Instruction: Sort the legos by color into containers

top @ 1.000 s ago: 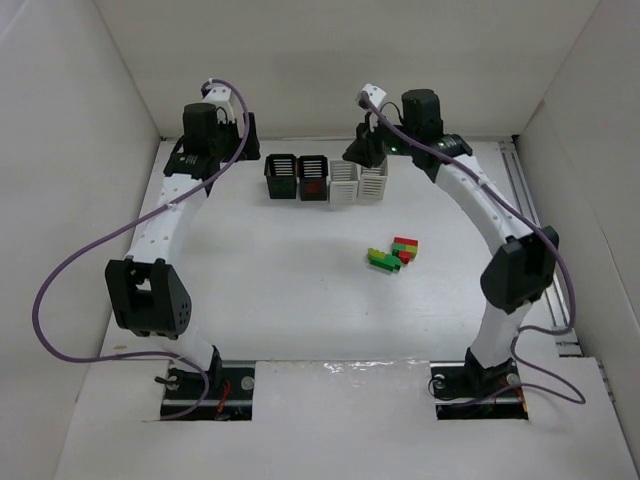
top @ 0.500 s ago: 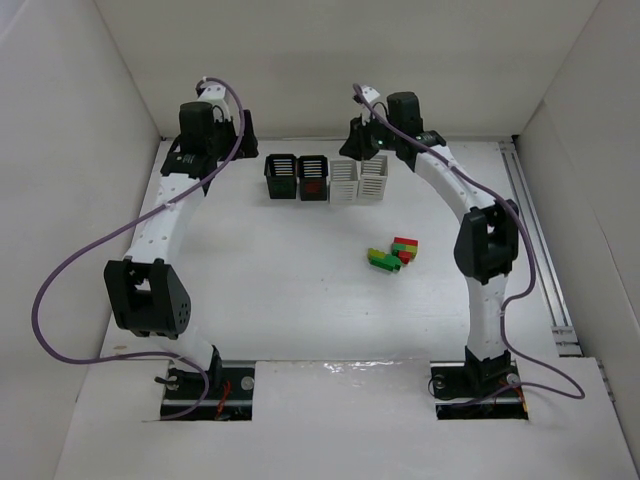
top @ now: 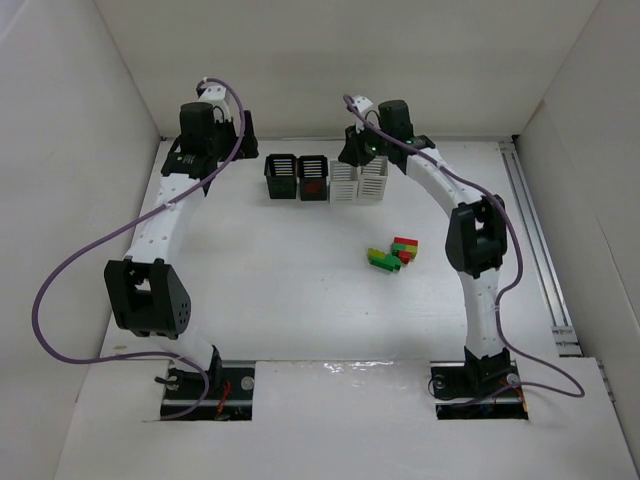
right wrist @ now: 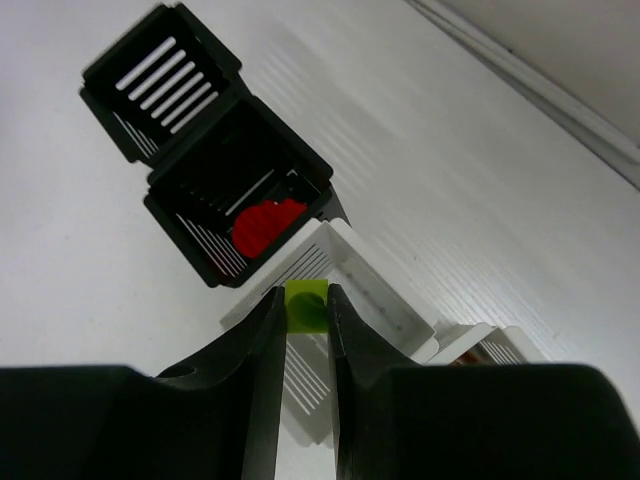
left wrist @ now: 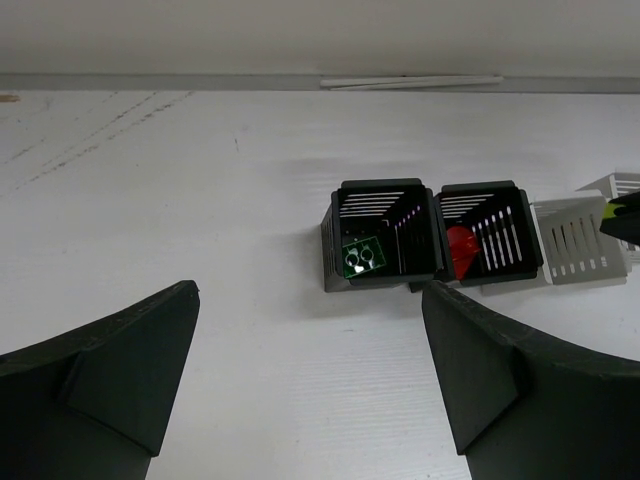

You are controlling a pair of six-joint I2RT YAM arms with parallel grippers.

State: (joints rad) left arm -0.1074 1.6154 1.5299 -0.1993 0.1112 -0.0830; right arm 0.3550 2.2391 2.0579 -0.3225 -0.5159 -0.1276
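**Legos (top: 393,254) heaped loose on the table (top: 280,290)**

The left claw (left wrist: 310,295) hangs released, its fingers wide apart, facing the row of baskets. The first black basket (left wrist: 385,188) holds a green brick (left wrist: 359,257), and the next black basket (left wrist: 480,190) holds a red brick (left wrist: 461,250). The right claw (right wrist: 305,293) is clenched on a yellow-green brick (right wrist: 306,306) above the first white basket (right wrist: 390,300). The heap lies further right, nearer the arms and well apart from the baskets.

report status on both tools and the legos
Right tool shut on yellow-green lego, over a white basket. Left tool open, empty. Green lego, red lego in black baskets; pile on table. No obstruction seen.
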